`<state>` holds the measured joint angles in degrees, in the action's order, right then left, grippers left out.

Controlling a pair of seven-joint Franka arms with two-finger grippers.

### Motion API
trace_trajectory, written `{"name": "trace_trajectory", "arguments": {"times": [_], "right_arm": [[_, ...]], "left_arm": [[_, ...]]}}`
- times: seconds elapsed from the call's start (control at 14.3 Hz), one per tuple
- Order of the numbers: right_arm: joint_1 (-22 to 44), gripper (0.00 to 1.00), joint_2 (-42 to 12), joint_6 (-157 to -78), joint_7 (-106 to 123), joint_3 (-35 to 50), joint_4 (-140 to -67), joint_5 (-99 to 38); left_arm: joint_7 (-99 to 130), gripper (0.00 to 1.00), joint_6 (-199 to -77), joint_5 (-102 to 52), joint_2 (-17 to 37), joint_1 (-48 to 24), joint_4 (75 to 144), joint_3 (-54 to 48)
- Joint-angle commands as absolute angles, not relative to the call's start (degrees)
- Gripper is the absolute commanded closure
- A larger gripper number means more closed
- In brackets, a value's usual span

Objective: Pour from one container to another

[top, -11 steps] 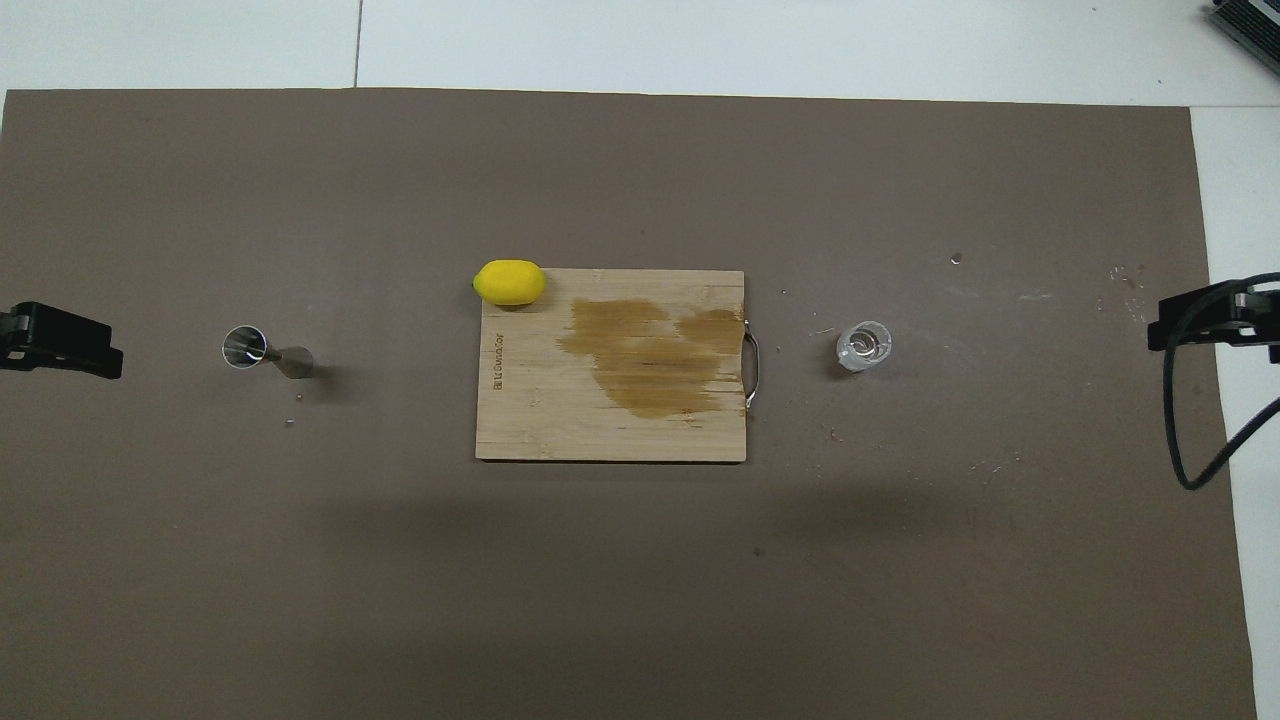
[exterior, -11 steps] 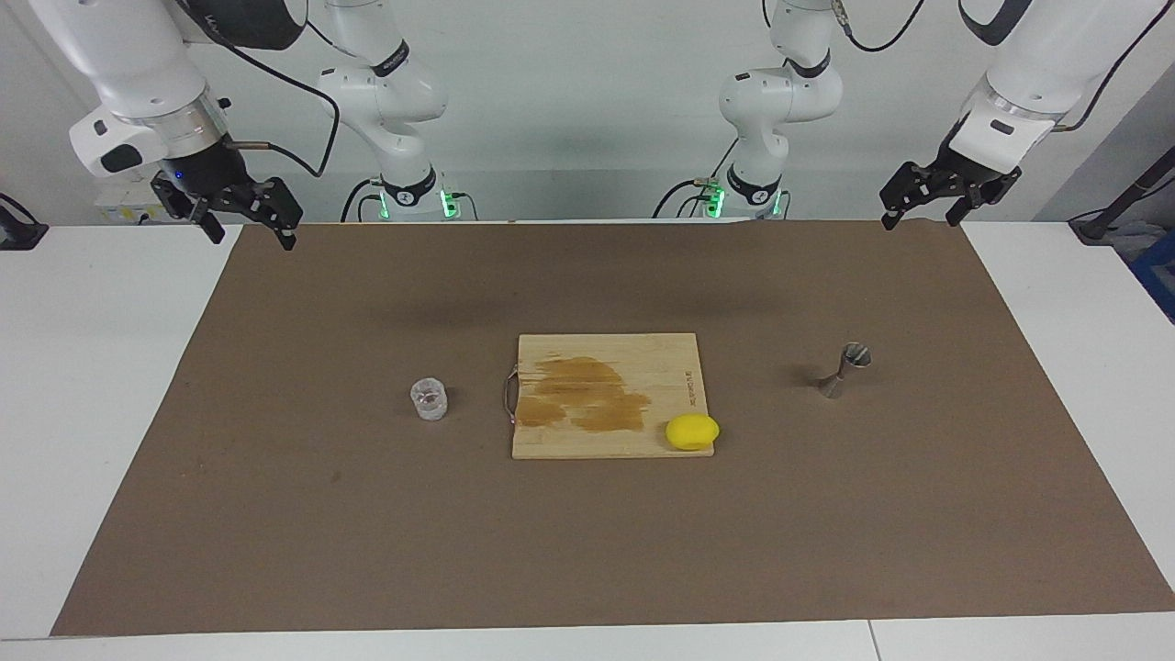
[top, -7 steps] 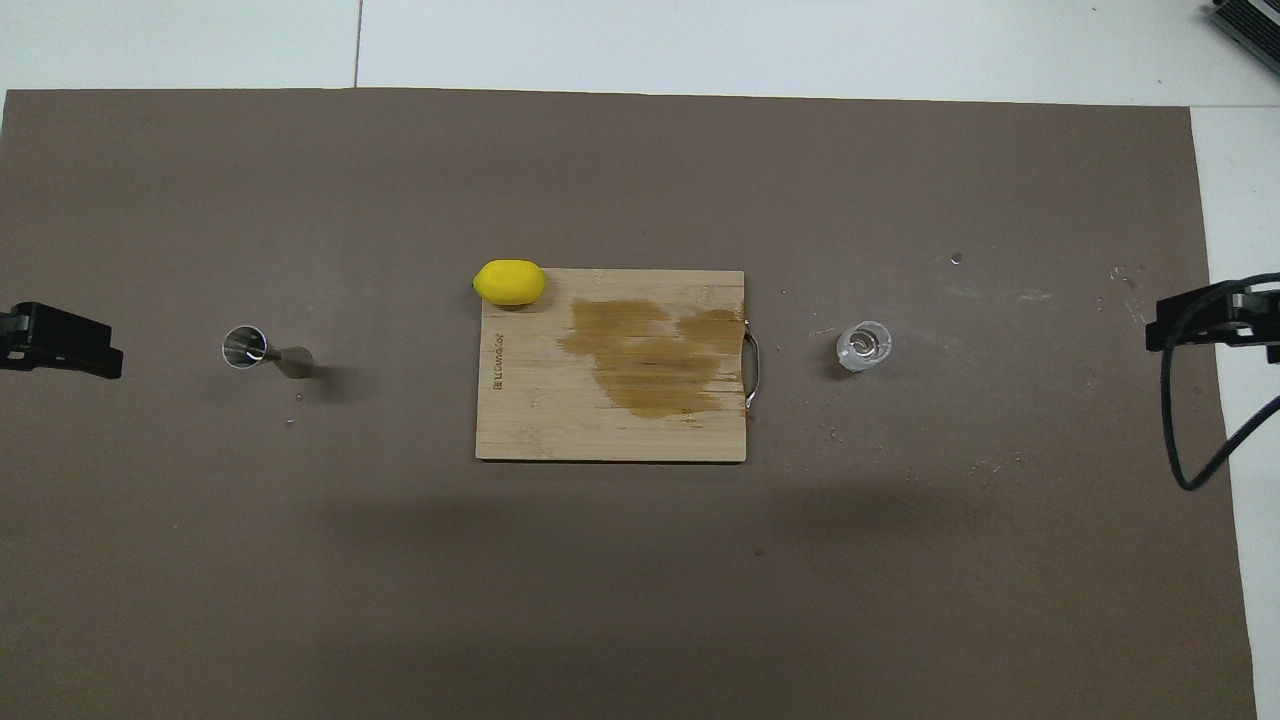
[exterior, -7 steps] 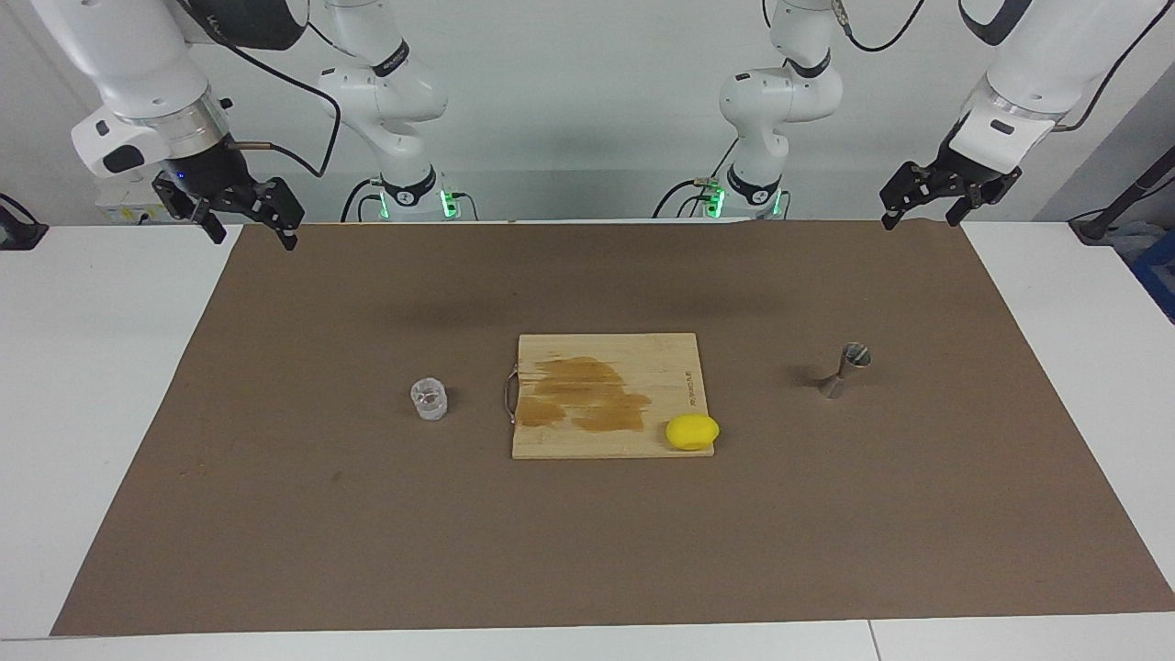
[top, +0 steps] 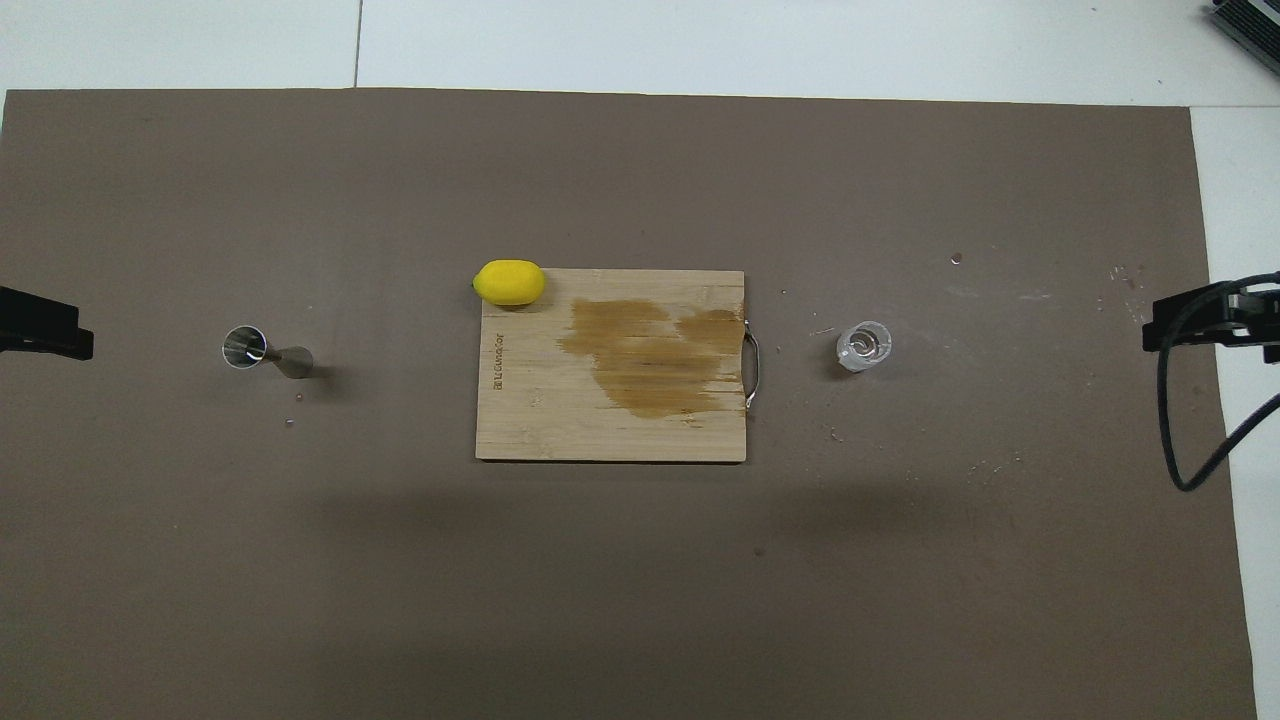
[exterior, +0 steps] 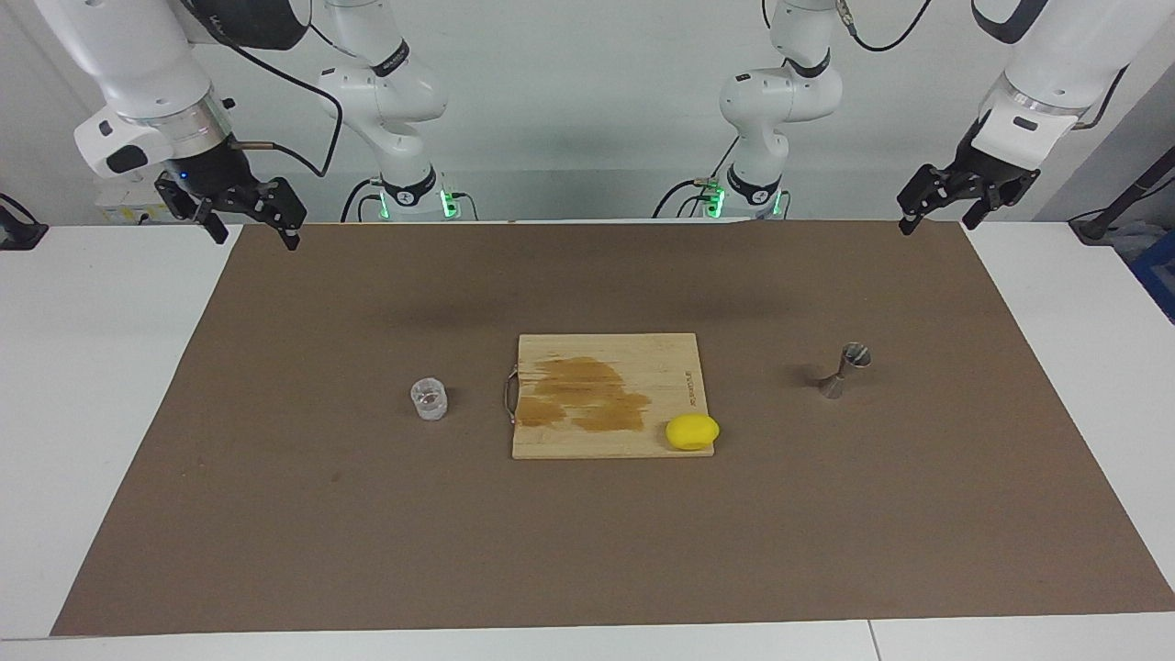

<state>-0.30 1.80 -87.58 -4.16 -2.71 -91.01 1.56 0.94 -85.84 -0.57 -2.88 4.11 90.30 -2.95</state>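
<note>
1. brown mat (exterior: 587, 551) covers most of the white table (exterior: 83, 386); bare white strips show at both side edges and along the bottom edge of the facing view.
2. glass cup (exterior: 429, 399) stands upright on the mat in the centre-left of the facing view, toward the right arm's end, just beside the handle end of the cutting board (exterior: 606, 353) but apart from it.
3. metal jigger (exterior: 844, 369) stands on the mat in the centre-right of the facing view, toward the left arm's end, well apart from the board.
4. board lies mid-frame between cup and jigger, with a dark stain on its top. a lemon (exterior: 692, 431) rests at the board corner farther from the robots, on the jigger's side, overhanging the edge.
5. right gripper (exterior: 248, 223) hangs in the upper left of the facing view, over the mat's corner there; fingers spread apart, holding nothing.
6. left gripper (exterior: 938, 213) hangs in the upper right of the facing view, over the mat's edge nearest the robots; fingers spread apart, holding nothing.
7. in the overhead view only a dark tip of each gripper shows at mid-height on the side edges.
8. wide open mat lies around cup and jigger on every side; nothing stands between either gripper and these two.
</note>
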Motion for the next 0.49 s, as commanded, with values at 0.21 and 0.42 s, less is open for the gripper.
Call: {"name": "trace_trajectory", "arguments": {"times": [0.21, 0.42], "right_arm": [[-1.1, 0.0, 3.4, -89.5, -3.6, -2.5, -93.3, 2.1], [-0.6, 0.0, 3.4, -89.4, -4.0, -2.6, -93.3, 2.2]], "left_arm": [[0.9, 0.0, -90.5, 0.5, -5.4, 5.1, 94.9, -3.3], [0.9, 0.0, -90.3, 0.5, -5.4, 4.2, 94.8, -3.5]]}}
